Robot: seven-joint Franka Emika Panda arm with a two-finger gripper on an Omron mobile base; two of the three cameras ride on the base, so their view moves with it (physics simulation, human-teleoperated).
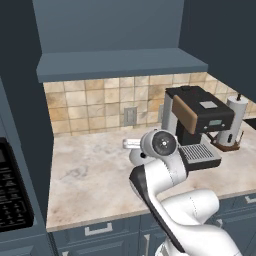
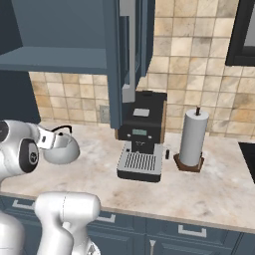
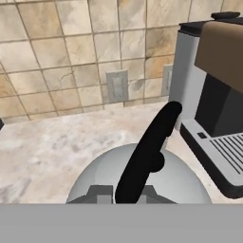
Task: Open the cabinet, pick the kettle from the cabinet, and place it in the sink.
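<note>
While my pincer [image 3: 124,193] clenched the kettle [image 3: 137,178] by its arched black handle [image 3: 147,152], the grey dome sat directly beneath it, above the counter [image 1: 90,175], with the coffee machine [image 3: 213,95] at three o'clock. My own forearm hid most of the kettle in the left base view; my fingertips were cut off.

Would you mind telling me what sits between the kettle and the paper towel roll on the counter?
The coffee machine stands between the kettle and the paper towel roll, as the right base view shows; bare marble counter lies around them.
</note>
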